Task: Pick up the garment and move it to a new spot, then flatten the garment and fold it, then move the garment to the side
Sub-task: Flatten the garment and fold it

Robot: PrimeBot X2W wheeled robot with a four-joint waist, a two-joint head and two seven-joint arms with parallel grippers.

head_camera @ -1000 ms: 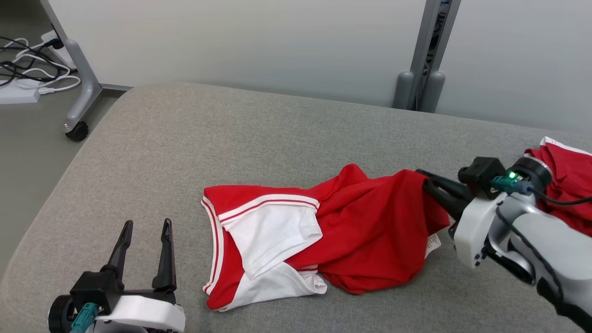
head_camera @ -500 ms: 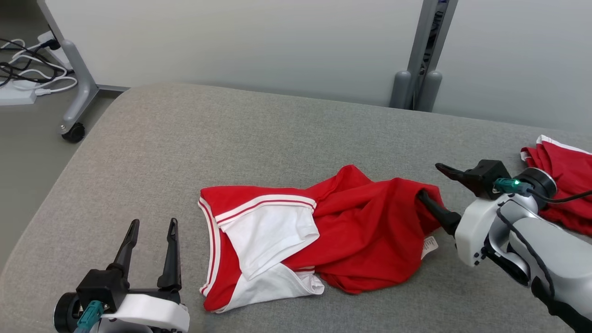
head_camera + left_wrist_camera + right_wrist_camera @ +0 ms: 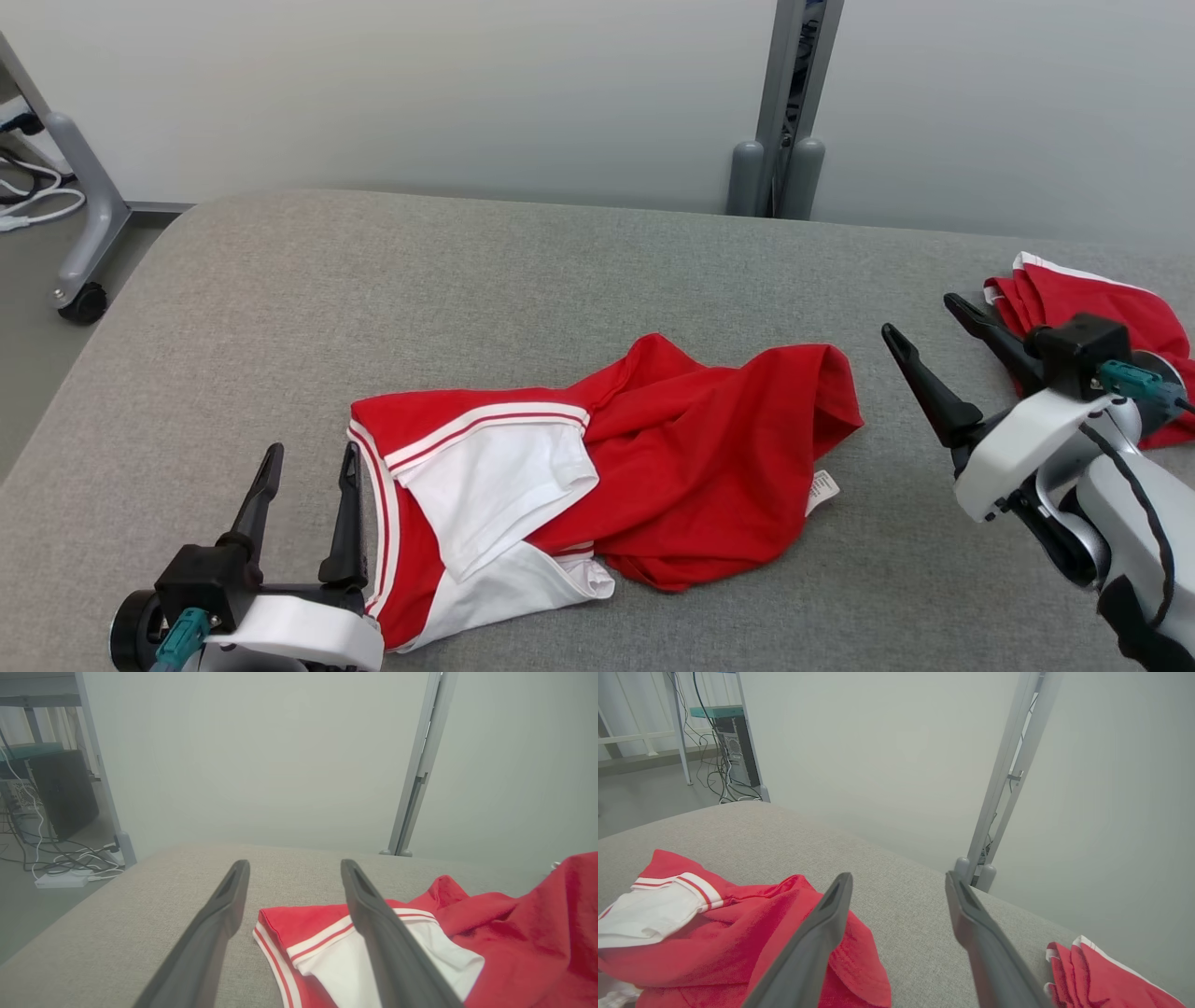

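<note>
Red-and-white garment (image 3: 644,457) lies crumpled mid grey cushion (image 3: 373,280), white panels and striped trim toward left, plain red bunched toward right, small white label (image 3: 823,486) poking out at right hem. Left gripper (image 3: 313,450) low at left, fingers spread, nothing between them, right finger just beside striped edge. Right gripper (image 3: 919,314) off garment's right end, clear of cloth, fingers wide apart, empty. Second red cloth (image 3: 1074,294) at far right edge of cushion, behind right gripper. Grey post (image 3: 784,93) against pale wall.
</note>
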